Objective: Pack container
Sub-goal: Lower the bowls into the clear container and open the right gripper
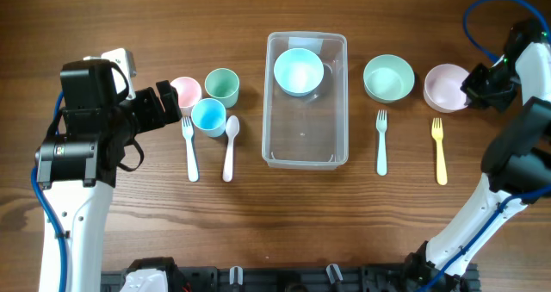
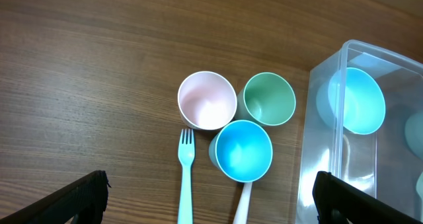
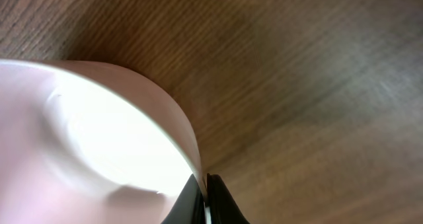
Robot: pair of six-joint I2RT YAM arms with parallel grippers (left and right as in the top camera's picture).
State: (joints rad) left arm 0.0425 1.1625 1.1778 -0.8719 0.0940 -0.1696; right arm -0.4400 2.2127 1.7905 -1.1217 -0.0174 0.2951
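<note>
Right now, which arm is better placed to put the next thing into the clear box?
Probably the right arm: the right gripper pinches the pink bowl by its rim, ready to carry it to the container. The left gripper hangs open above the cups, holding nothing.

Blue bowl (image 1: 299,71) blocks container (image 1: 306,130) far end; near end free.
</note>
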